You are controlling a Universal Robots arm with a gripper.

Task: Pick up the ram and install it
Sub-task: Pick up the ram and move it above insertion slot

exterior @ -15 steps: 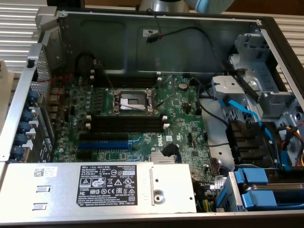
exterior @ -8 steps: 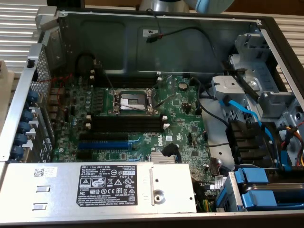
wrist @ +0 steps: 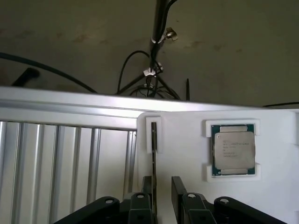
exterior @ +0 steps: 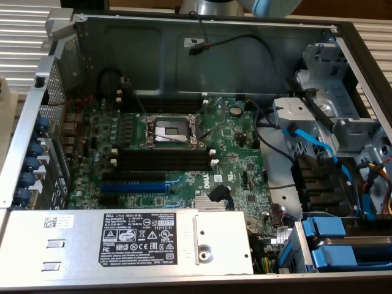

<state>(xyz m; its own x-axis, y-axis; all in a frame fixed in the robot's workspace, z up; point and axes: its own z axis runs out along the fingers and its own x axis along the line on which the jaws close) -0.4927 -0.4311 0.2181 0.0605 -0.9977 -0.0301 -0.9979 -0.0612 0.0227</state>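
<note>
The ram (wrist: 153, 140) stands on its edge in a narrow slot of a white holder (wrist: 182, 154), so I see it as a thin dark strip. My gripper (wrist: 162, 200) hangs just over the strip's near end with its two black fingers (wrist: 180, 198) apart. The strip runs close along the inner face of one finger, and I cannot tell whether they touch. Nothing is gripped. In the exterior view the open computer case shows the motherboard with bare black slots (exterior: 162, 160) that have white end clips, and a second pair of slots (exterior: 162, 101) lies further back.
A processor chip (wrist: 232, 149) lies in a pocket of the white holder beside the ram. Ribbed aluminium (wrist: 60, 163) borders the holder, with cables (wrist: 149, 74) on the floor beyond. In the case are a processor socket (exterior: 169, 130), a blue slot (exterior: 131, 177), a power supply (exterior: 122, 242) and drive bays (exterior: 343, 184).
</note>
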